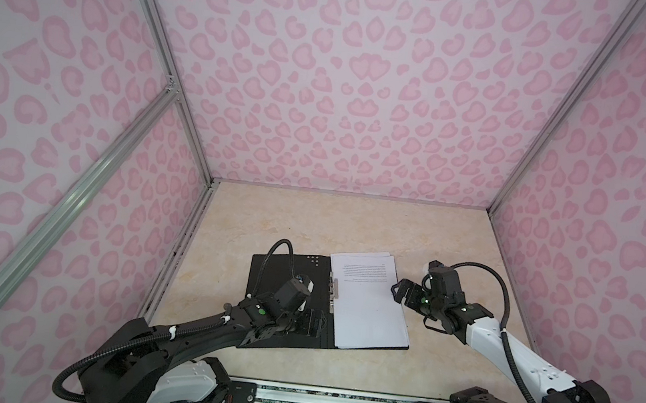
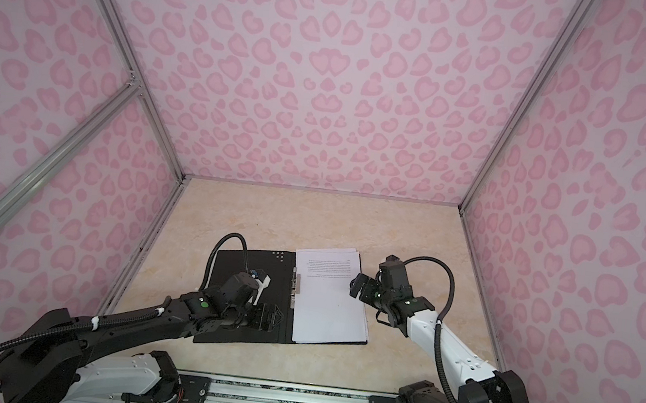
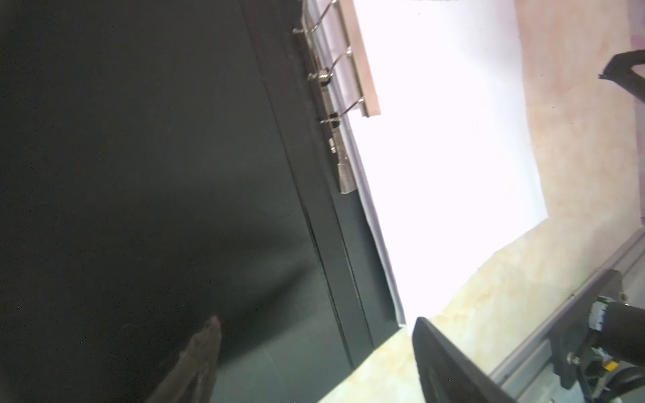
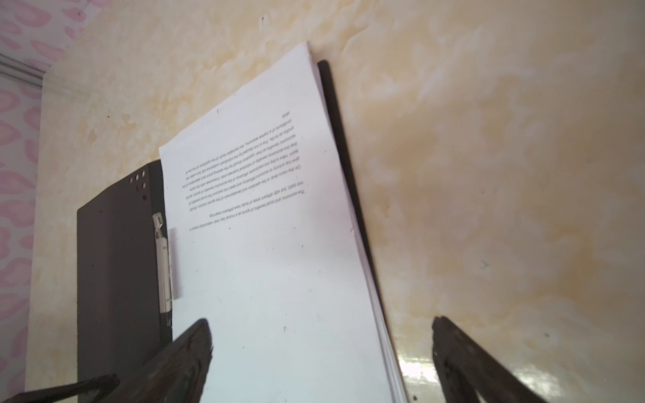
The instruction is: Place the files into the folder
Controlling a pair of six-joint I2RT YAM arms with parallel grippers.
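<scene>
- The files [image 1: 367, 304] lie on the open folder [image 1: 280, 266], mid-bench (far edges slightly fanned).
- Both gape empty: left gripper [image 1: 312, 322], right gripper [image 1: 400, 291].
- Next, likely: straighten the files with the right gripper.

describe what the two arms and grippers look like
The left arm and right arm are black with one white shell section each, green dots near the wrist and looping black ribbed cables. The left gripper and right gripper have two dark tapered fingers.
</scene>
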